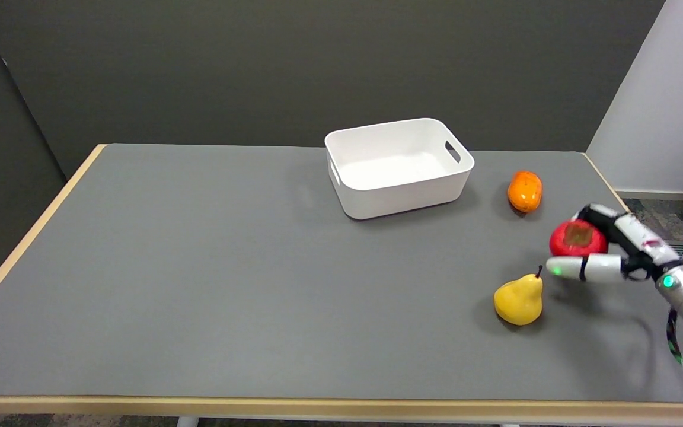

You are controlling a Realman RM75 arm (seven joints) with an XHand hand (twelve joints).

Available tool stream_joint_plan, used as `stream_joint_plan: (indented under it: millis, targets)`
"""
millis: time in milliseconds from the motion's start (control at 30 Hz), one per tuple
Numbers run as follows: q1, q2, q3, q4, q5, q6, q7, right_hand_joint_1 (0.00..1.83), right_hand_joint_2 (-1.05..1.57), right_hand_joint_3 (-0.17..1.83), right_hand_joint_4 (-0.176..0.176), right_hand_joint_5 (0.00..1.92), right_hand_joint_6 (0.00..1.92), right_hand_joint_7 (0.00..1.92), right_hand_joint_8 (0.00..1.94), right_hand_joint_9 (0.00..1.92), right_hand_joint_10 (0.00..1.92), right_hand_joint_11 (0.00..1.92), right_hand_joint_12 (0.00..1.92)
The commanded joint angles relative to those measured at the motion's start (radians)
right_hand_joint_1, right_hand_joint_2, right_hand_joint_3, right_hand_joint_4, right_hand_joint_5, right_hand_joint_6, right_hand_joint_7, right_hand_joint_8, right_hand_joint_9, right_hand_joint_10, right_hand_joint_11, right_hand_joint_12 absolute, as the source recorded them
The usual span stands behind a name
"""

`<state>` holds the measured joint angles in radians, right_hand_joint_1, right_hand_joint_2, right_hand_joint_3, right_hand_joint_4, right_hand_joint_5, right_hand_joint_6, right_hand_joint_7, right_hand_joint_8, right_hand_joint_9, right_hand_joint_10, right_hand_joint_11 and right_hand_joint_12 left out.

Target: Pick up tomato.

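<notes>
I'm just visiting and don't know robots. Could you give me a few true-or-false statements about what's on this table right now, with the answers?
1. The right hand has its fingers around the tomato. True.
2. The white bin holds a pear. False: the bin shows nothing inside; the yellow pear stands on the grey table.
3. The orange fruit lies between the bin and the table's right edge. True.
4. The pear is touching the tomato. False: they are apart, with a finger between them.
</notes>
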<state>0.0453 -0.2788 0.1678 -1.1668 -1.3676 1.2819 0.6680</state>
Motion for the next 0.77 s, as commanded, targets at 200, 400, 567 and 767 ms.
stream_joint_plan:
  millis: [200,400,567,767]
  targets:
    - [0.050,0.044,0.384,-0.011,-0.134,0.119,-0.015,1.16,1.21,0.22,-0.176,0.60,1.57,0.65,1.57,0.79,1.52,0.78,1.92]
    - [0.216,0.049,0.409,-0.044,-0.222,-0.060,-0.062,1.13,1.12,0.39,-0.036,0.56,1.62,0.78,1.47,0.79,1.56,0.79,1.92]
    - [0.435,0.031,0.397,-0.106,-0.208,-0.332,-0.270,1.13,1.11,0.39,-0.037,0.56,1.62,0.78,1.47,0.80,1.55,0.79,1.92]
    - [0.890,-0.197,0.164,0.056,-0.213,-0.578,-0.422,1.14,1.10,0.41,-0.038,0.57,1.61,0.80,1.45,0.81,1.54,0.81,1.92]
